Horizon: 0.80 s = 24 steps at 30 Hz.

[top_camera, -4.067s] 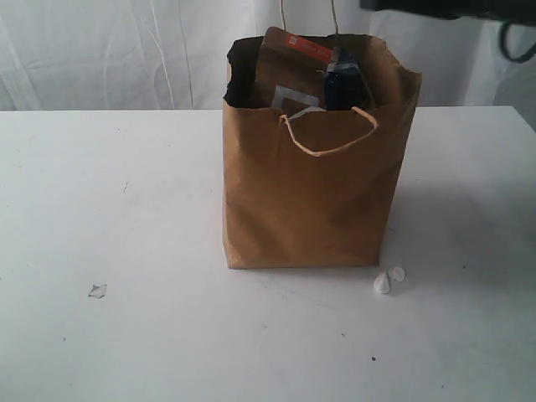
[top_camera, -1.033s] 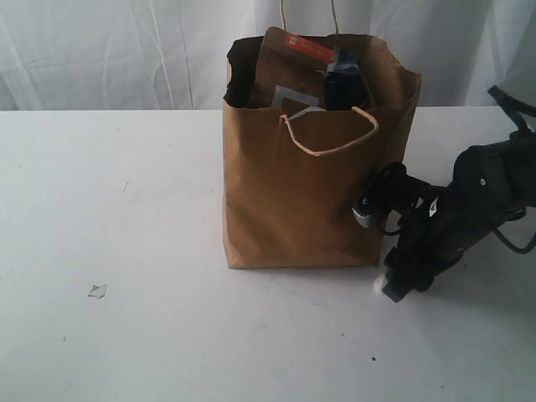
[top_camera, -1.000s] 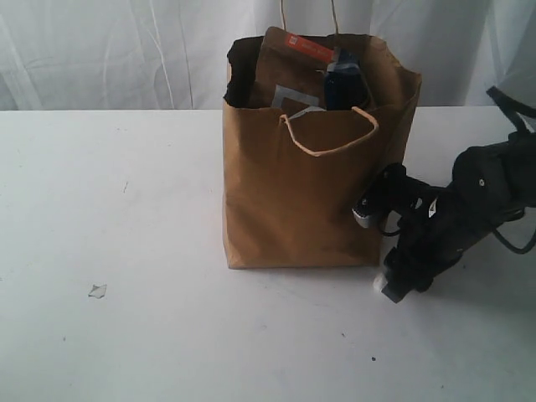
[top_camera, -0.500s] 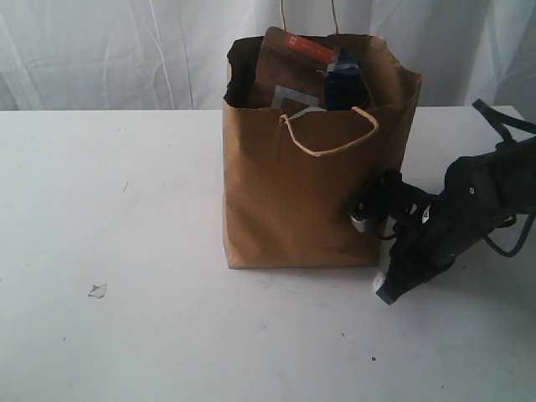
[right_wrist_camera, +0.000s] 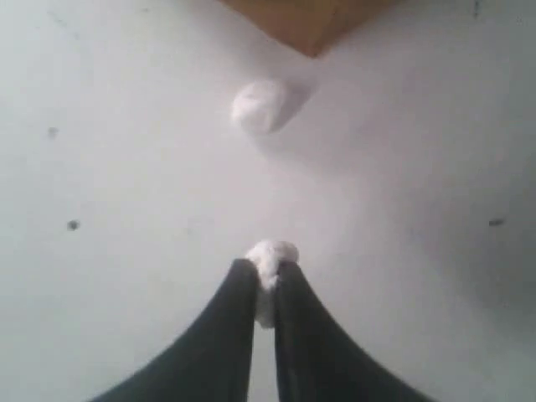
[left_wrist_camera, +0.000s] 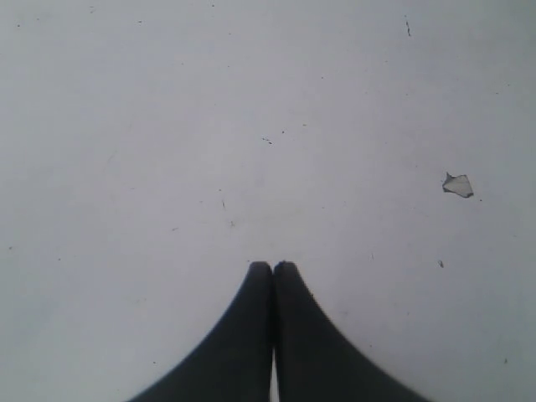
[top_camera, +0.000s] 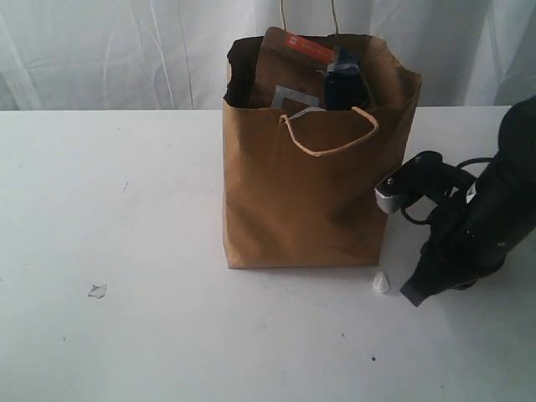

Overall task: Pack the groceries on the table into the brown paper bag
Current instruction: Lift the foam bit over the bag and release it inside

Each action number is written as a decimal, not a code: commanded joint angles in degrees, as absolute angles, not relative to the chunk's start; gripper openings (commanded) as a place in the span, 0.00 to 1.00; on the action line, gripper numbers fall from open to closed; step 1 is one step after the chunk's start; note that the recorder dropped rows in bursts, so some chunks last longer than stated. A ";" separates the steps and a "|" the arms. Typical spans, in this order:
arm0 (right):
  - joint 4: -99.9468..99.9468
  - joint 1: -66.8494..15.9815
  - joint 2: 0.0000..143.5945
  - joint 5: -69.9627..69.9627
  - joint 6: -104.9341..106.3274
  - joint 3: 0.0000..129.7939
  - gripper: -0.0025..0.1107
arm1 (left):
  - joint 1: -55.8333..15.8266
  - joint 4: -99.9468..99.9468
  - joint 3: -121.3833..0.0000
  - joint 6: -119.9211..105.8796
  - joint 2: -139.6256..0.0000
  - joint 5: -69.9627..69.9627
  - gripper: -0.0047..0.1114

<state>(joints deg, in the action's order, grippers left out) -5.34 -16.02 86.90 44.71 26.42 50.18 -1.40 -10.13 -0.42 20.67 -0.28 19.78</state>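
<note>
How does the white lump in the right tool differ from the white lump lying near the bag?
The held lump is pinched by the right tool; the loose lump lies free on the table. The held lump is partly hidden by that tool; the loose lump shows whole, nearer the brown paper bag. Both are small, white and roundish.

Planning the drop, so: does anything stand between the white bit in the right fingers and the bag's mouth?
Yes. The right gripper holds the white bit low by the bag, whose side wall rises between. At the mouth, the pouch and a dark packet crowd it.
</note>
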 commanded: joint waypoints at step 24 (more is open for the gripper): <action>-32.72 -15.94 62.48 48.60 26.99 64.76 0.02 | -1.74 -10.11 0.00 20.72 0.00 21.99 0.04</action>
<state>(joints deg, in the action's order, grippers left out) -31.88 -16.02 63.37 55.90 26.42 64.37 -1.40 -10.13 -0.42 20.67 -0.28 19.78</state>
